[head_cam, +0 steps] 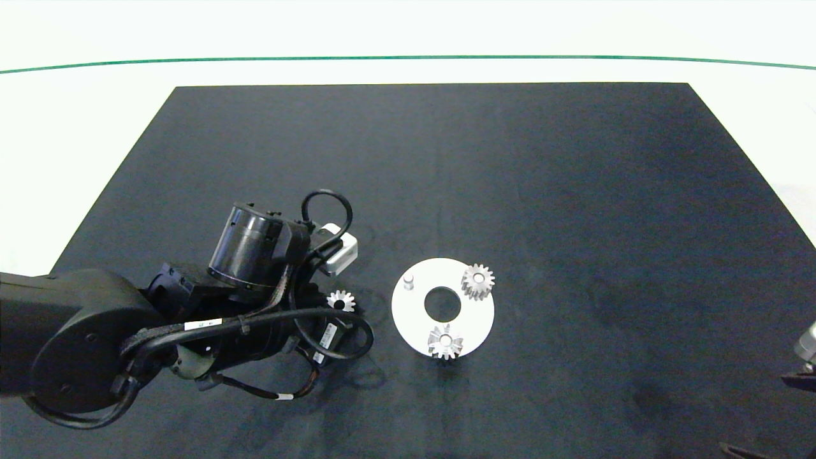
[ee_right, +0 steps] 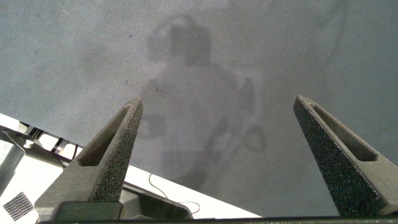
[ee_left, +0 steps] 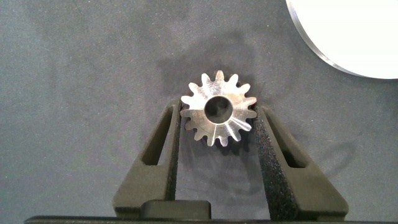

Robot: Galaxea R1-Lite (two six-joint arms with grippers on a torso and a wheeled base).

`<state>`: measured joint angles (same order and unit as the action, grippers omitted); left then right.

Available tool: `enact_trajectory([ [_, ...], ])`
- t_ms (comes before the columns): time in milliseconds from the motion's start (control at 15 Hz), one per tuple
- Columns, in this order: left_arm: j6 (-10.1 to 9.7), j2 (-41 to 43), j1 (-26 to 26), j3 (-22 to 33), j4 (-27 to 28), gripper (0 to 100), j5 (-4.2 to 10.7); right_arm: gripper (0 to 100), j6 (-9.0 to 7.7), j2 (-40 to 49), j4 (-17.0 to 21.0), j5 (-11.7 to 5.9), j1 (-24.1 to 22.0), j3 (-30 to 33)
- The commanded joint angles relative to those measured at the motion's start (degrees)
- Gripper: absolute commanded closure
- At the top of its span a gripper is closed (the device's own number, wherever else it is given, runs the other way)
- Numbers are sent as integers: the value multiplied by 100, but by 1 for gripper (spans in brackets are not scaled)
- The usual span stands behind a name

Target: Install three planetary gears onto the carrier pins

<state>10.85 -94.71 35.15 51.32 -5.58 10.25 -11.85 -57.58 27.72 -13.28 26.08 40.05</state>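
A white round disc [head_cam: 414, 312] with a central hole lies on the black mat. Two silver planetary gears sit on its carrier pins: one gear [head_cam: 477, 281] at the far right, another gear [head_cam: 445, 342] at the near edge. The third pin [head_cam: 408, 281] stands bare at the disc's far left. Left of the disc, my left gripper [ee_left: 217, 111] is shut on the third gear [ee_left: 217, 116], one finger against each side of its teeth. That gear [head_cam: 340, 300] shows just past the arm's wrist. The disc's edge [ee_left: 354, 31] is close beyond it. My right gripper [ee_right: 217, 106] hangs open over the mat.
The black mat [head_cam: 574, 191] covers most of the table, with white table surface around it and a green line [head_cam: 408, 58] at the back. The right arm [head_cam: 804, 363] is parked at the mat's right edge. The left arm's cables [head_cam: 331, 344] loop beside the disc.
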Motion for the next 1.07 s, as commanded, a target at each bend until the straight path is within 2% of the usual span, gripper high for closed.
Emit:
enact_trajectory([
  [67,-4,23,1,1,-4,80,3,0,-10,-8,14,0,3,-6],
  [667,-13,75,45,1,5,98,12,0,-2,-26,-4,0,12,12],
  [800,22,163,71,-17,-4,99,29,0,-10,-26,-100,0,20,3],
  [867,14,216,177,-26,5,99,126,0,-10,-17,-118,0,20,3],
  [1000,5,392,405,-105,-4,99,522,0,-19,97,-127,0,29,30],
  [1067,5,453,555,-131,-4,99,574,0,-19,150,-144,0,29,30],
])
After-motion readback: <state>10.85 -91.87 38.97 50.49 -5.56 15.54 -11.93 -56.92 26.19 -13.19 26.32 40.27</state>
